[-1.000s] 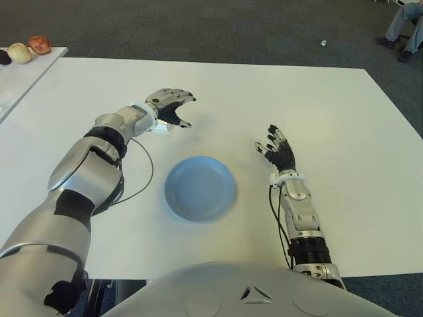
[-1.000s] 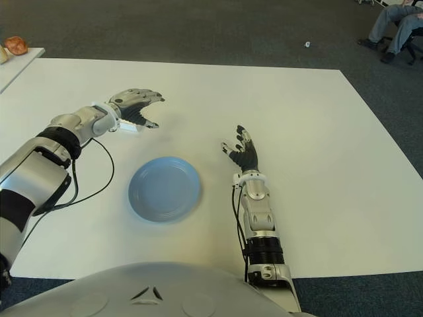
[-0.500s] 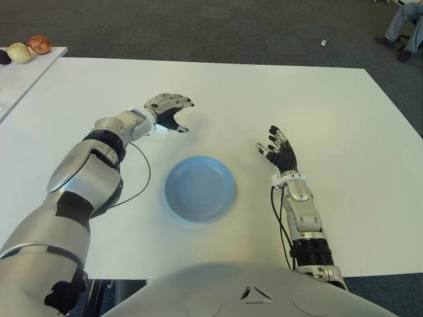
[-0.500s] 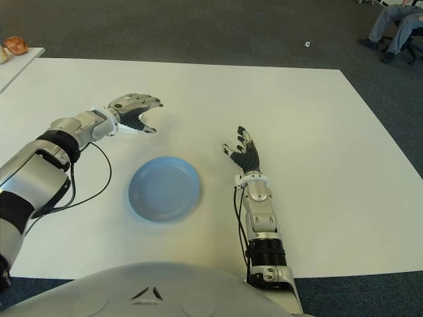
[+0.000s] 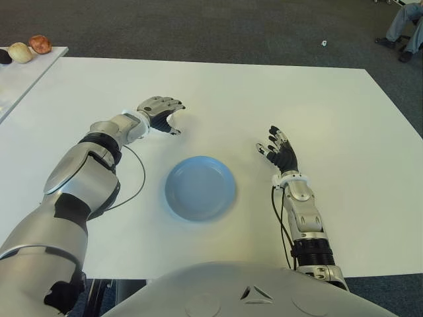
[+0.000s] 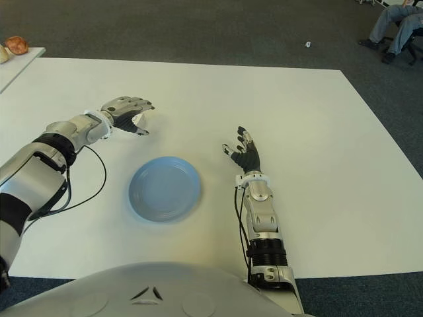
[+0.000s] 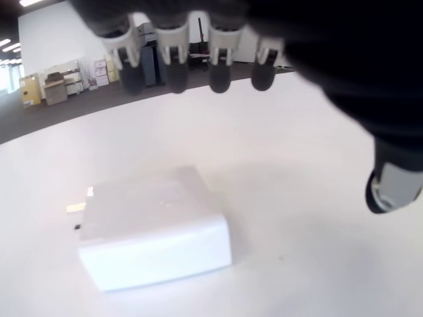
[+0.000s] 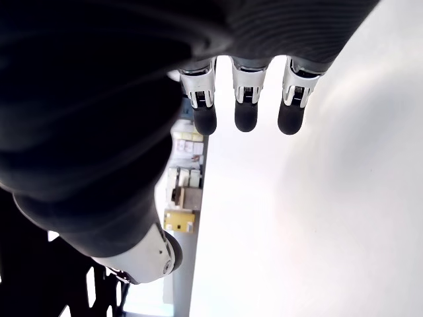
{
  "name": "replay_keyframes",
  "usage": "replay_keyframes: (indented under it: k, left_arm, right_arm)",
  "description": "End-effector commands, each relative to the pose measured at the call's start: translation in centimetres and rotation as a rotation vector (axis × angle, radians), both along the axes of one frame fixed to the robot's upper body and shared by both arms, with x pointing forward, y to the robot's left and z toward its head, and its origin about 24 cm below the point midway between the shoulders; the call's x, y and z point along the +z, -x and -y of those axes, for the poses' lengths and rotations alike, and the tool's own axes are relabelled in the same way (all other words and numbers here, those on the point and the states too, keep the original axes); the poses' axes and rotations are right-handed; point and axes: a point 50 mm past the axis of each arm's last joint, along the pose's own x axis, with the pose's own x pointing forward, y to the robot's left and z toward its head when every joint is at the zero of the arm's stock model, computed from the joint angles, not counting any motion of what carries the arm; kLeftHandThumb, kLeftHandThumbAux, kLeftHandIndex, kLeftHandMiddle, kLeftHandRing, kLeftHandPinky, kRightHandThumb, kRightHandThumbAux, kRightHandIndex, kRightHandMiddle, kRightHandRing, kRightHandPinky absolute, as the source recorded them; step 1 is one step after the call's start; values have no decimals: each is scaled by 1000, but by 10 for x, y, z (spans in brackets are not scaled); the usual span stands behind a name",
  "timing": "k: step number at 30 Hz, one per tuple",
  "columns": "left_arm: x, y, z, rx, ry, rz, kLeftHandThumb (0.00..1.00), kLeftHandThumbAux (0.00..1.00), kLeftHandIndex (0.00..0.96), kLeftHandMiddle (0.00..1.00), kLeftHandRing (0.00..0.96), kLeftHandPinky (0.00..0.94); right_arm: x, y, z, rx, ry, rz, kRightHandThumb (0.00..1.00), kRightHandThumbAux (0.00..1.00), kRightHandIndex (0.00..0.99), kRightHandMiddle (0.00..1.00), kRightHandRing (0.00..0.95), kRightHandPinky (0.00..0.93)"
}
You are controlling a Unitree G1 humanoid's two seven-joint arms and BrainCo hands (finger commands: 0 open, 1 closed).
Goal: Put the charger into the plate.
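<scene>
- The left robot hand (image 5: 160, 109) was found beyond the plate (image 5: 199, 187), on the plate's left side. Over the preceding second it had drifted further left and slightly away from the plate, and had come lower toward the surface (image 5: 330, 112).
- The charger (image 7: 153, 236), a white block, lay flat on the surface directly beneath that hand, as the left wrist view showed. Short prongs projected from one end.
- The fingers (image 7: 176, 61) of the left robot hand were spread and arched over the charger, with the thumb (image 7: 395, 178) set apart on the opposite side. No digit touched the charger; the hand held nothing.
- In the eye views the charger was largely screened by the hand; only a white patch showed under the fingers (image 6: 135, 121).
- The plate sat empty, well apart from the charger.
- The right robot hand (image 5: 280, 149) showed to the right of the plate, fingers extended and loose, holding nothing. Its position matched that of a second before.
- Assessment: the shift had brought the left hand into line above the charger, so the approach appeared near complete. The grasp was not yet made, and the carry to the plate remained outstanding.
- Risk noted: the charger's low, smooth body may slip if the digits close unevenly.
</scene>
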Motion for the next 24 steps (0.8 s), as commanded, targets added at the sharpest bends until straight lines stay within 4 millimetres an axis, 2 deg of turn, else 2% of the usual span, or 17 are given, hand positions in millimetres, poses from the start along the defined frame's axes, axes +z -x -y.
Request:
replay_keyframes:
  k: [1,24]
  left_arm:
    - [-12,8,-14,52,-27,-31,139,455,0,0,0,15]
    - [-20,13,-31,199,10,-64,147,437,0,0,0,26]
  right_arm:
    - [-4,3,3,-9,-7,-32,0,861,0,2,3,54]
    - [-5,6,5,-13,-9,-44,4,855,0,8,6,53]
